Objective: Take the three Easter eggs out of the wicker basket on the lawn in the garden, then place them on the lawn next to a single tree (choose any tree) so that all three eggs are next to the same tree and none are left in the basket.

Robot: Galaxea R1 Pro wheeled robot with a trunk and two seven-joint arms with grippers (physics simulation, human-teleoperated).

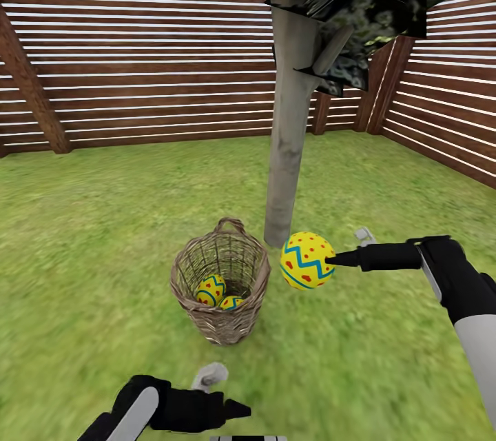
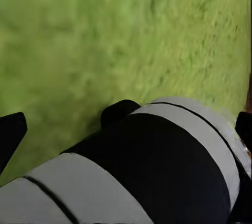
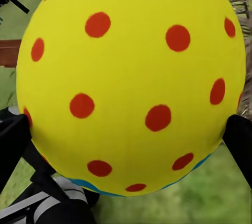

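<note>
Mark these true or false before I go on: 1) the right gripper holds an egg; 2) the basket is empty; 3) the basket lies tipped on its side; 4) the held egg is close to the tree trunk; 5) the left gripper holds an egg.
1) True: the right gripper is shut on a yellow egg with red dots and a blue zigzag.
2) False: two eggs lie in the wicker basket.
3) False: the basket stands upright on the lawn, handle up.
4) True: the held egg is just beside the foot of the tree trunk.
5) False: the left gripper holds nothing, low near the grass.
</note>
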